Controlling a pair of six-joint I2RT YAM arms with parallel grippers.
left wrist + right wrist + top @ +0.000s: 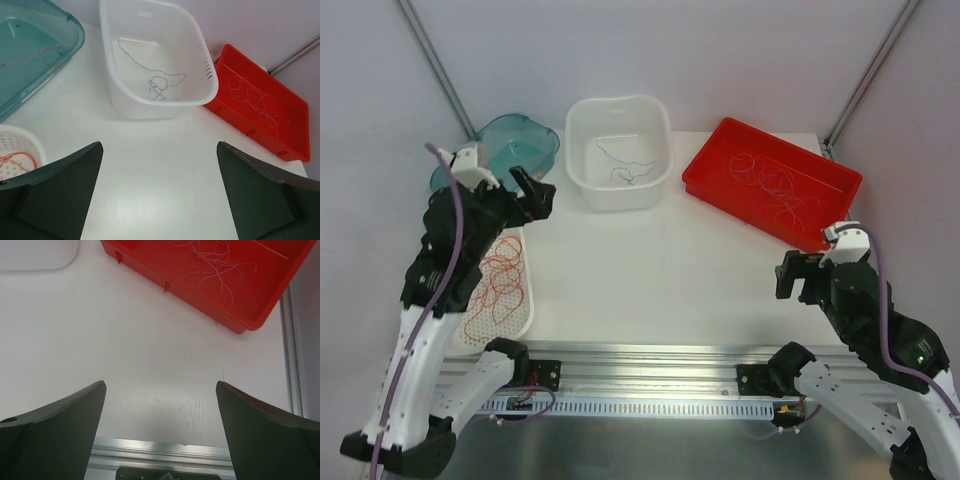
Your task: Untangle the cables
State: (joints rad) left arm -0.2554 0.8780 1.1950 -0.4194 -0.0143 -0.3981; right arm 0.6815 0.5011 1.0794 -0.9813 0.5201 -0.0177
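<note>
1. Red-orange cables (500,283) curl in a white holed tray (523,325) at the table's 8 o'clock.
2. A dark cable (160,85) lies in the white basin (205,65) at 12 o'clock.
3. Pale cables (775,185) lie in the red tray (715,165) at 2 o'clock.
4. A twisted strand (47,51) lies in the teal bin (515,140) at 10 o'clock.
5. The left gripper (533,190) hovers at 10 o'clock, jaws spread, empty.
6. The right gripper (800,275) hovers at 4 o'clock, jaws spread, empty.
</note>
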